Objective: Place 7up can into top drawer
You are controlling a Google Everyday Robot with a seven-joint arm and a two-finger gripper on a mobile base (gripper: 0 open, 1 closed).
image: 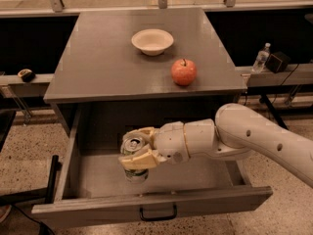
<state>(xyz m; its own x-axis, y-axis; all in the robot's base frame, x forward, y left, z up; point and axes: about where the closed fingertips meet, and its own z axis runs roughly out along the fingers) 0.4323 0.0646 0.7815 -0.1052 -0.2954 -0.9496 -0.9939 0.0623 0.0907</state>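
Observation:
The 7up can stands upright inside the open top drawer, silver top with pull tab showing, its base at or just above the drawer bottom. My gripper reaches in from the right on a white arm and its cream fingers are shut around the can's upper part. The drawer's grey front panel with its small black handle faces the camera.
On the grey cabinet top sit a white bowl and a red apple. A small water bottle and a black box stand on a ledge at the right. A black stand is at the drawer's left.

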